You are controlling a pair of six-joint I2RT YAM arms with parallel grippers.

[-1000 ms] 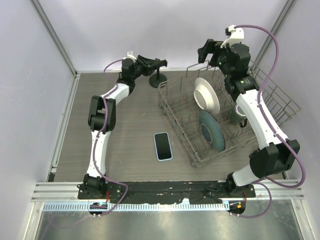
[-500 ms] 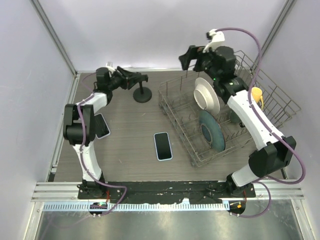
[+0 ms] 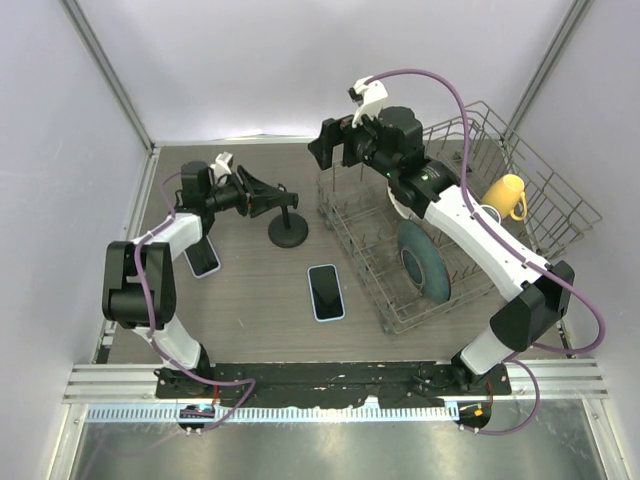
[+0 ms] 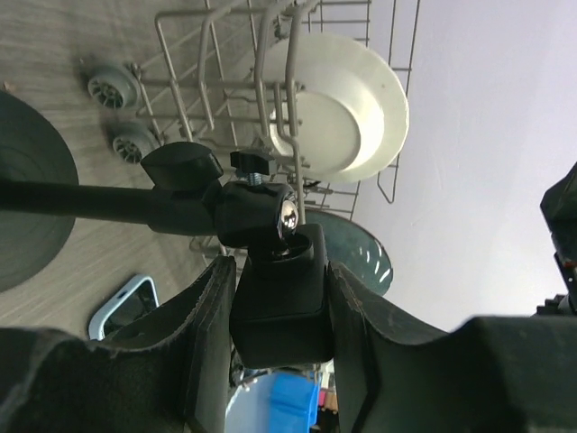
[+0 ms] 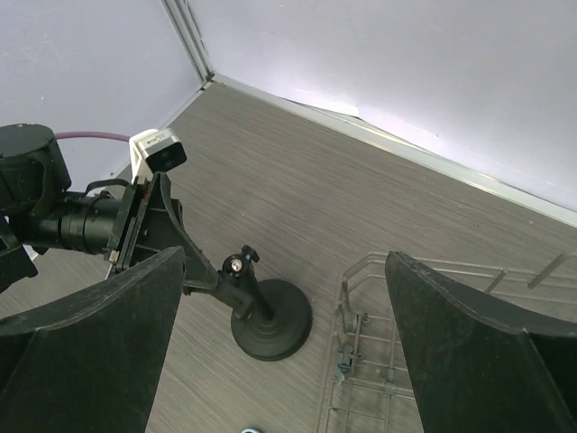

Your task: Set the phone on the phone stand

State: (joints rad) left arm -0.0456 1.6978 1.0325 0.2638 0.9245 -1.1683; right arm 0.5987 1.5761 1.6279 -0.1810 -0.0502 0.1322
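Observation:
The phone [image 3: 325, 292], black screen with a pale blue rim, lies flat mid-table; its corner shows in the left wrist view [image 4: 126, 307]. The black phone stand [image 3: 288, 230] stands on its disc base left of the dish rack, also in the right wrist view [image 5: 270, 320]. My left gripper [image 3: 270, 194] is shut on the stand's clamp head [image 4: 275, 302], reaching in sideways from the left. My right gripper [image 3: 335, 145] is open and empty, held high over the back of the table above the dish rack's back left corner.
A wire dish rack [image 3: 470, 160] fills the right side, holding a dark green plate [image 3: 423, 262], a white plate [image 4: 338, 108] and a yellow mug [image 3: 508, 192]. A second phone [image 3: 203, 257] lies near the left wall under my left arm.
My left gripper has dragged the stand from the back of the table forward, nearer the phone. My right arm has swung left. The second phone has come into view.

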